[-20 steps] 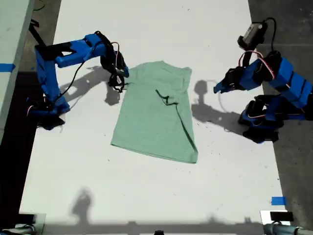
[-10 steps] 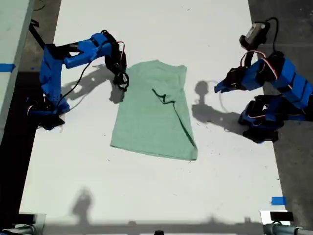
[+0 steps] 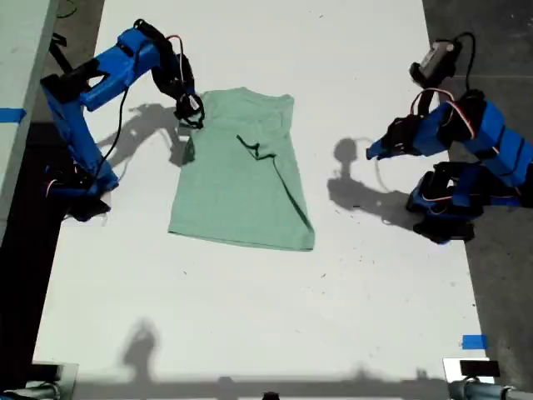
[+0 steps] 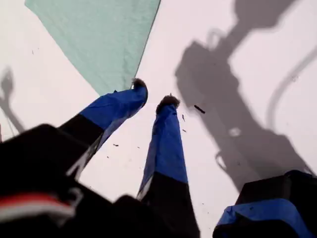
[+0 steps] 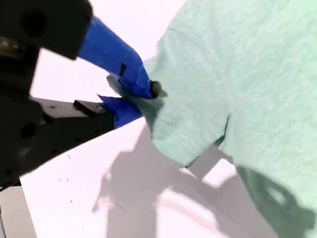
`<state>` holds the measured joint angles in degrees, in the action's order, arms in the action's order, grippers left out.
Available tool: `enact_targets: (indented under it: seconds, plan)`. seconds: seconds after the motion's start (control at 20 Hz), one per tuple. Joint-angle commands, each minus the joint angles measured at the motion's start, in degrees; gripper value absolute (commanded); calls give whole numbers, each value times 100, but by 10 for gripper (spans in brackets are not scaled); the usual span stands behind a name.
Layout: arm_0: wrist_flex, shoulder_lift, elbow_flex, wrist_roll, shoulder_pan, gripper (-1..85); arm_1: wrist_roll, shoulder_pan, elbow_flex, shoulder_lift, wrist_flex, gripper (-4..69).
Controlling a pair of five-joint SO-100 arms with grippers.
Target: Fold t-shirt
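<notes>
Down at the near edge of the exterior view the white counter (image 3: 250, 333) lies bare, plenty of open room there. Moving up, the t-shirt (image 3: 241, 179) lies on the counter, its long axis running from the near hem up to the collar end, tilted a little toward the exterior view's left at the hem, one side already folded over itself. My first claw (image 4: 151, 99) hangs at the exterior view's right, fingers apart with nothing between them, well off the shirt's folded edge. Farther up, my second claw (image 5: 136, 91) is clamped on the shirt's sleeve corner at the exterior view's left, clearly the nearer arm. I judge the fold goes across the short axis, toward the shirt's middle.
</notes>
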<state>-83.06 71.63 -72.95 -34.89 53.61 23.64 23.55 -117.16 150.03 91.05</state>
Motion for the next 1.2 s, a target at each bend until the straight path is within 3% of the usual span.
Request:
enact_targets:
  seconds: [0.0, 0.25, 0.55, 0.65, 0.7, 0.85, 1.05, 1.15]
  plan:
    - [237, 18, 765, 176, -729, 0, -79, -97, 44, 97, -97, 88]
    - [272, -1468, 2979, 431, -1564, 0, -229, -229, -149, 158, -123, 88]
    - [1354, -2268, 3120, 466, -1925, 4, -413, -387, -387, 369, -123, 88]
    - [1503, -2426, 3120, 325, -2013, 120, -431, -396, -457, 431, -132, 88]
    - [1512, -2399, 3129, 255, -2048, 137, -439, -396, -475, 448, -149, 89]
    - [1002, -1670, 3120, 35, -2048, 182, -492, -466, -527, 457, -167, 102]
    - [-360, 0, 2830, -501, -2109, 182, -563, -888, -545, 457, -378, 123]
    - [-914, 809, 2276, -527, -2364, 180, -563, -1301, -642, 413, -773, 137]
